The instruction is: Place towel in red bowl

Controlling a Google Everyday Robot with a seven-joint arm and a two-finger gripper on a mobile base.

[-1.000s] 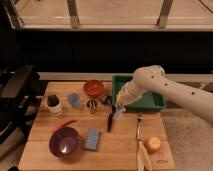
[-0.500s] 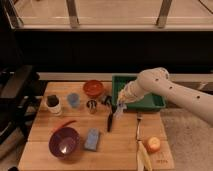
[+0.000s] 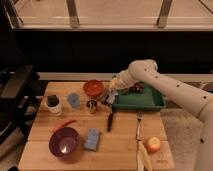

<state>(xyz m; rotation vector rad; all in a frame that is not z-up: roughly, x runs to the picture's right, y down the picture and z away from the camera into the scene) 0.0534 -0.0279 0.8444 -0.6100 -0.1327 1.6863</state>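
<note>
The red bowl [image 3: 93,88] sits at the back middle of the wooden table. My gripper [image 3: 113,93] is just to the right of the bowl's rim and a little above the table. It is shut on the towel [image 3: 110,97], a small pale grey-blue cloth that hangs from the fingers beside the bowl. The arm reaches in from the right over the green tray [image 3: 142,103].
A purple bowl [image 3: 64,142] and a blue sponge [image 3: 92,139] lie at the front left. A white cup [image 3: 54,105], a blue cup [image 3: 74,100] and a metal cup [image 3: 91,106] stand near the red bowl. A knife [image 3: 109,121], a fork [image 3: 139,125] and fruit [image 3: 153,145] lie to the right.
My gripper has carried the towel left, from beside the tray's front corner to the red bowl's right rim.
</note>
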